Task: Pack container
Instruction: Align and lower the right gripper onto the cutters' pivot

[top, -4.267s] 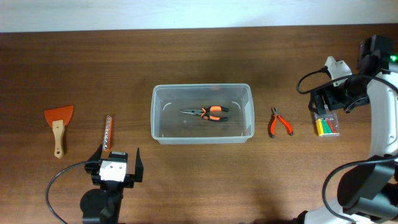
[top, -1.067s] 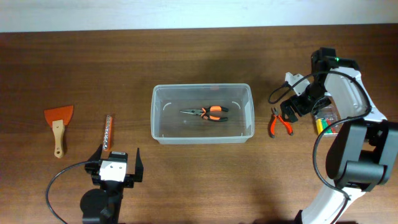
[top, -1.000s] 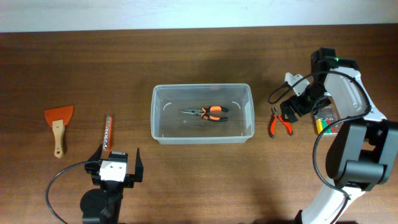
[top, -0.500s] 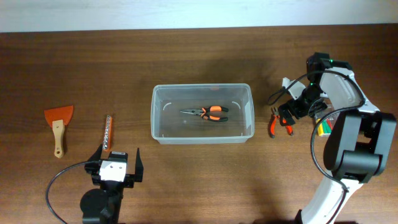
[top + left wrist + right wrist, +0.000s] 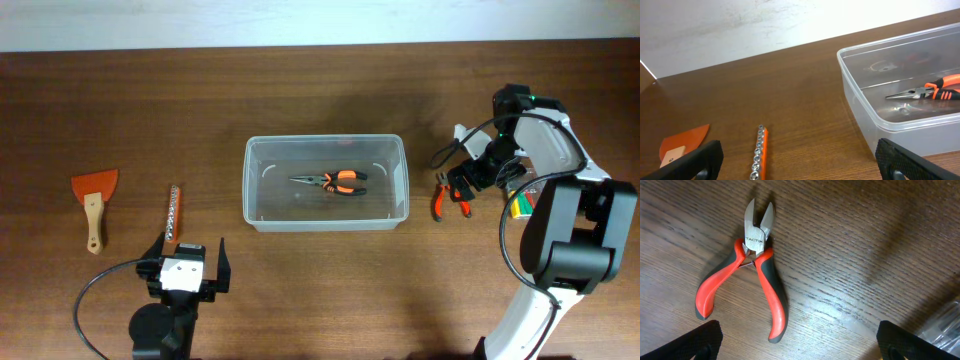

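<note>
Jaws spread wide, the right gripper (image 5: 800, 339) has swung off the small clear case (image 5: 518, 206) and now hangs over the red cutters (image 5: 757, 275), just right of the mid-table container (image 5: 326, 141), so a grasp looks imminent, while the left gripper (image 5: 802, 162) idles agape.

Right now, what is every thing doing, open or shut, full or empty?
Clear plastic bin: open, holding orange-handled long-nose pliers.
Red-and-black cutters: on table, blades slightly apart, ungripped.
Right gripper: open, above cutters.
Left gripper: open, empty.
Orange scraper: flat on table.
Orange bit rail: flat on table.
</note>
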You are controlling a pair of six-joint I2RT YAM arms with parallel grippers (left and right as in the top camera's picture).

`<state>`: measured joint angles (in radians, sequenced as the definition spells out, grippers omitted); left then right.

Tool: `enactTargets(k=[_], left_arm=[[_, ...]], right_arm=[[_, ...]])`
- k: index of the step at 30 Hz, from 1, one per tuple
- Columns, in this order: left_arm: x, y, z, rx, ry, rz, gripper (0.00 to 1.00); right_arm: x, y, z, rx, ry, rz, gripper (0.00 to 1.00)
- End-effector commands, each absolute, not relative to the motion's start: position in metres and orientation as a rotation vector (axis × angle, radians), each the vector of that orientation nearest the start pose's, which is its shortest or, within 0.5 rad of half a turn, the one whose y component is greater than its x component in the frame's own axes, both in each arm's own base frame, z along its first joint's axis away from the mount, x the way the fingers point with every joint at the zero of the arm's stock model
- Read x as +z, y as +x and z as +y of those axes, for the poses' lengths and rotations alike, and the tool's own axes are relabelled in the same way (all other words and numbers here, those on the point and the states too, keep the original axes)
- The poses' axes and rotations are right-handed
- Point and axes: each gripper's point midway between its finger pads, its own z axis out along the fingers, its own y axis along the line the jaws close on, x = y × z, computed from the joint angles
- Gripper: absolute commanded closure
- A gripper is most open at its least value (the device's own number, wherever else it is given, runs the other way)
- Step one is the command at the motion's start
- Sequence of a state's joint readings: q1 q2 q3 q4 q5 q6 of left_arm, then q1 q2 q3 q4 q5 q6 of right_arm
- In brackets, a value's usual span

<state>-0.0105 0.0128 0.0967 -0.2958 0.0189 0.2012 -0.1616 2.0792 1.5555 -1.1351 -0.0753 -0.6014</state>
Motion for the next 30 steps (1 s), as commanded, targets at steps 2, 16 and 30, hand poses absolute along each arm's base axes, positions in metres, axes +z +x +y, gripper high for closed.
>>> enactTargets(k=[2, 16, 30], left_arm=[[0.145, 0.235, -0.006, 0.112, 0.200, 1.770, 0.01], [0.145, 0.235, -0.006, 0.112, 0.200, 1.770, 0.01], [0.145, 0.235, -0.006, 0.112, 0.200, 1.770, 0.01]], right_arm=[[0.026, 0.365, -0.046, 0.154, -0.692, 3.126, 0.01], [0.025, 0.364, -0.043, 0.117, -0.689, 3.146, 0.01], [0.025, 0.364, -0.040, 0.088, -0.719, 3.149, 0.01]])
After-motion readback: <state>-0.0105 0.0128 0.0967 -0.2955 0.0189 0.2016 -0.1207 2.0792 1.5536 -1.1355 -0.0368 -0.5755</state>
